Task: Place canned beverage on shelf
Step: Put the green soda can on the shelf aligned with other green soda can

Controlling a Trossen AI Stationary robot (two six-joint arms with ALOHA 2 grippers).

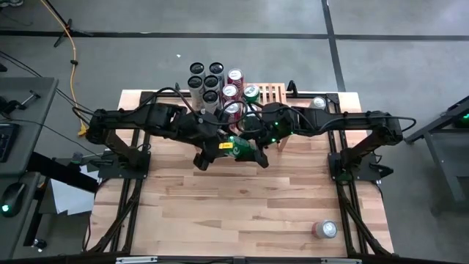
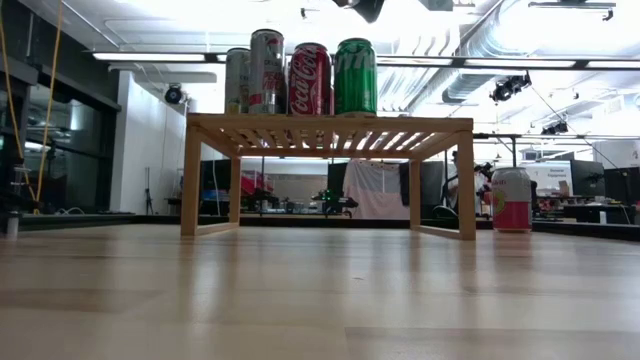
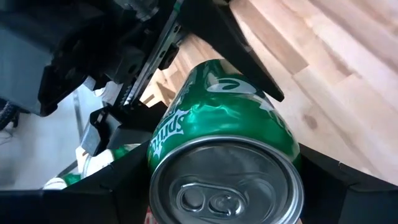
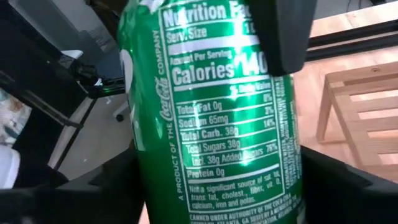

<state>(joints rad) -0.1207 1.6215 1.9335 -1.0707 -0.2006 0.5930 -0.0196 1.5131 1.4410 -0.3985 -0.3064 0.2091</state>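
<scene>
The green Sprite can point(image 1: 238, 146) is in the air above the middle of the table point(image 1: 256, 213), just in front of the shelf point(image 1: 270, 94), and both of my arms are on it. My left gripper point(image 1: 220, 149) has it clasped: in the left wrist view the can's top and pull tab face the camera, with my two dark fingers point(image 3: 329, 180) pressed against either side of the body. My right gripper point(image 1: 258, 150) comes at it from the other side; in the right wrist view the nutrition label fills the picture and my fingers point(image 4: 277, 34) bracket the can. I read this as a hand-over from one arm to the other, likely because the free room on the shelf lies toward my right. Whether my right fingers are already squeezing or only lying alongside the can I cannot tell.

The can lies tilted, nearly on its side, so it will have to be turned upright before it goes down.

On the shelf, the low view shows a silver can point(image 2: 266, 71), a red cola can point(image 2: 310, 79) and a green can point(image 2: 355, 76) standing upright together on the left two thirds of the slatted top, with the right third bare. From above, a cluster of dark-topped cans point(image 1: 205, 79) stands on the left part of the shelf. One pink can point(image 2: 511, 199) stands on the table just to the right of the shelf, and another can point(image 1: 325, 229) stands well apart, near the front right corner.
</scene>
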